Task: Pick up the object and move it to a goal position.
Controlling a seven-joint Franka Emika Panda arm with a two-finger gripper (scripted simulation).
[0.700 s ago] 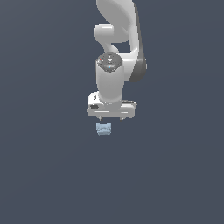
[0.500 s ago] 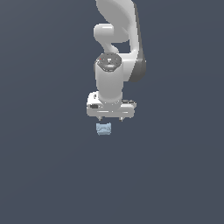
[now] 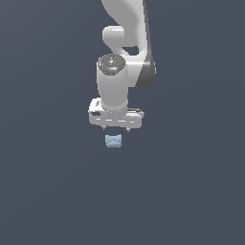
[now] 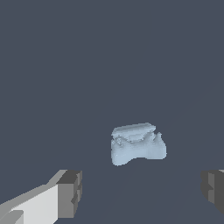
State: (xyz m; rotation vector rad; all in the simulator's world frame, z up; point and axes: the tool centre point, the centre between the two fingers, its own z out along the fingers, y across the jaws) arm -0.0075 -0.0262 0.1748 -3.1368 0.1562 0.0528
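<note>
Flat dark slate-grey floor, matte, featureless, filling both views. Small pale blue boxy lump with uneven notched top [image 3: 113,141] resting on floor, just under white arm's two-finger gripper [image 3: 116,128], slightly toward 7 o'clock of it in exterior view. Wrist view: lump [image 4: 138,144] ahead of grey finger pads [image 4: 70,193], apart from both, not touching. Fingers spread wide, nothing held. Lump's long axis roughly along line joining pads, yet narrower than opening. Surface rough, chalky-looking; goal unmarked.
</note>
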